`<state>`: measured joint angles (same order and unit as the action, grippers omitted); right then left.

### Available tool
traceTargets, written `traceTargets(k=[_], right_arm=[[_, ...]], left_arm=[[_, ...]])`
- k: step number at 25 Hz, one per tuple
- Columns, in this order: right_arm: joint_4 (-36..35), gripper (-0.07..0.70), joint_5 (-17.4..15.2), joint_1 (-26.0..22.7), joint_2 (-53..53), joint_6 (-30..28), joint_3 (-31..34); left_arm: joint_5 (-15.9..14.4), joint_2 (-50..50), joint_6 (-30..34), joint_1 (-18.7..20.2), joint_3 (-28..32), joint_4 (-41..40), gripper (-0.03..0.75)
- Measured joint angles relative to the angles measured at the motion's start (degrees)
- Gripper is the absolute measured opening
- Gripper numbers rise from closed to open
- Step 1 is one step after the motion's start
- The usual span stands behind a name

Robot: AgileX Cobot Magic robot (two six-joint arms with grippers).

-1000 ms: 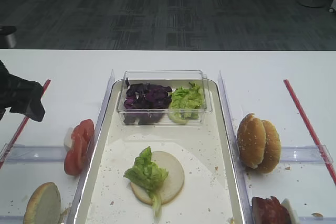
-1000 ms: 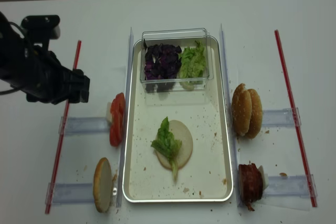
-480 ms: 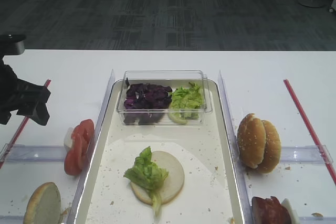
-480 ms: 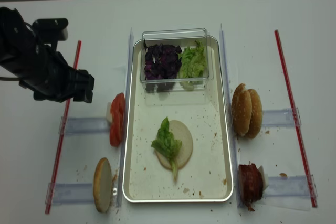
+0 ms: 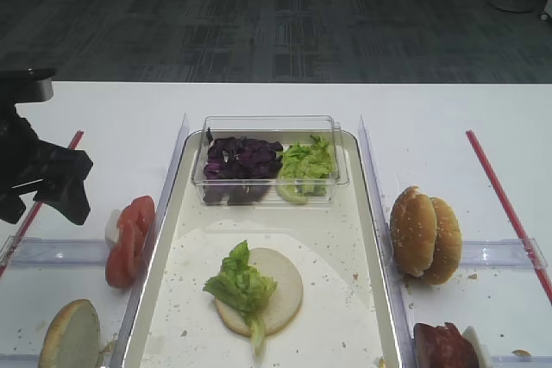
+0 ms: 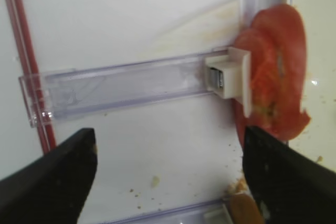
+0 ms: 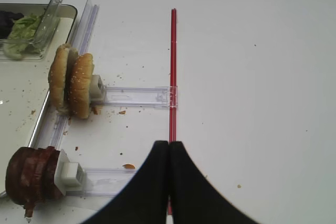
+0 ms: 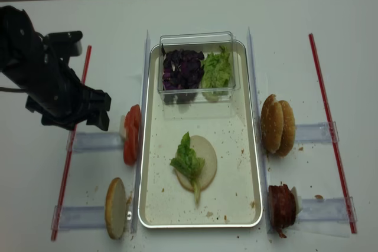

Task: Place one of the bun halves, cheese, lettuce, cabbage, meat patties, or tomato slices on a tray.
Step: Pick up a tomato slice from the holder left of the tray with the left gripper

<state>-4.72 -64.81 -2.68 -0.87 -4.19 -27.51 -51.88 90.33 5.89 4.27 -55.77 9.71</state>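
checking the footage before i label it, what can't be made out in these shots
- Patties: cut by the bottom edge in the first high view; count unclear in any view.
- Left bun half: cut by the same edge there.
- Tomato slices: blurred in the left wrist view, partly behind the white holder block; count unclear.
- Right tool: only its shut tips show, right wrist view; absent from both high views.
- Cabbage: pieces too small to separate.
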Motion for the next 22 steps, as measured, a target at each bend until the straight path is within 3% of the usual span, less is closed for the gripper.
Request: traceTargets(k=[8,14,18,22], right_arm=[[0.0,0.036,0.0,0.0,0.0,0.0,0.0],[0.0,0.036,0.0,0.0,0.0,0.0,0.0],[0.0,0.036,0.0,0.0,0.0,0.1,0.0],[0.0,0.036,0.0,0.0,0.0,0.1,0.0]], left_arm=[[-4.8,-0.6,-5.5,8.8,-5.6,0.0,0.526],[-6.1,-0.6,-10.5,16.1,-7.4,0.0,0.526],[-7.5,-0.6,-12.9,19.1,-7.4,0.0,0.526],[-7.5,-0.6,-13.5,19.7,-7.4,-0.1,0.524]])
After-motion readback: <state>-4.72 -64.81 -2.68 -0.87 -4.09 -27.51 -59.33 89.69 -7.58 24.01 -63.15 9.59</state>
